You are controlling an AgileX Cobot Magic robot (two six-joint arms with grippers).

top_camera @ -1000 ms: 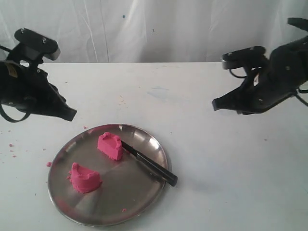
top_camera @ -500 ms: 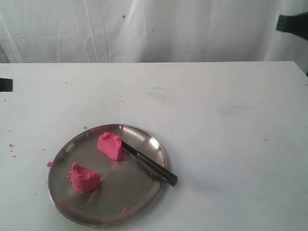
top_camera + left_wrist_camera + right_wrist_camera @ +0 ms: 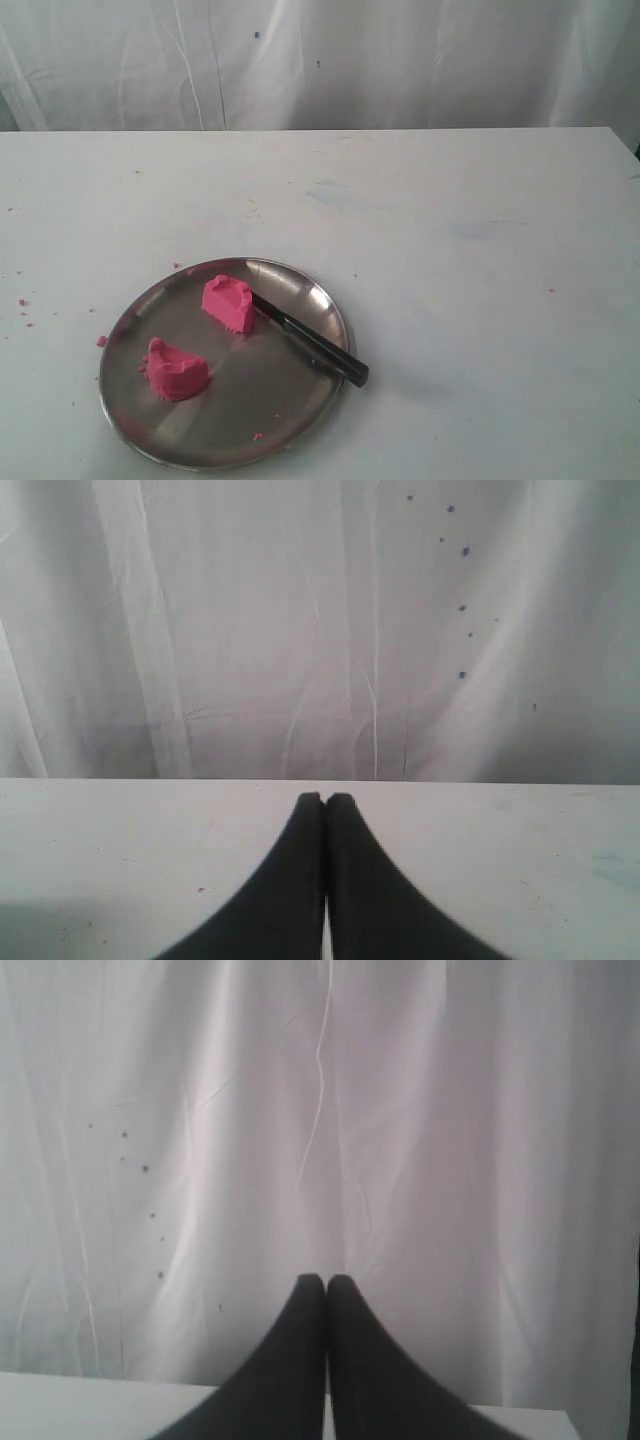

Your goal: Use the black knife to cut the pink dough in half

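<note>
Both arms, seen over the bench [image 3: 480, 200] a second ago and reduced to slivers at the frame edges half a second ago, are now gone from the exterior view; the plate's contents are unchanged. The pink dough is shown as two half-round pieces on the steel plate [image 3: 290, 420]: one piece [image 3: 229, 303] toward the far side, the other [image 3: 177, 369] toward the near left, well apart from it. The black knife [image 3: 310, 341] is laid beside the far piece, its tip touching or just beside the dough and its handle end reaching past the plate's right rim. In the wrist views, the left hand [image 3: 325, 798] and the right hand [image 3: 325, 1280] are each seen with fingers pressed together on nothing, pointed at the white curtain [image 3: 400, 1110]. The dough is judged soft, light and easily dented, so any hold is best taken gently across a piece's curved outer wall. The knife is judged stiff, slim and light; its handle, overhanging the rim, is the natural place to be gripped. The cut appears complete.
</note>
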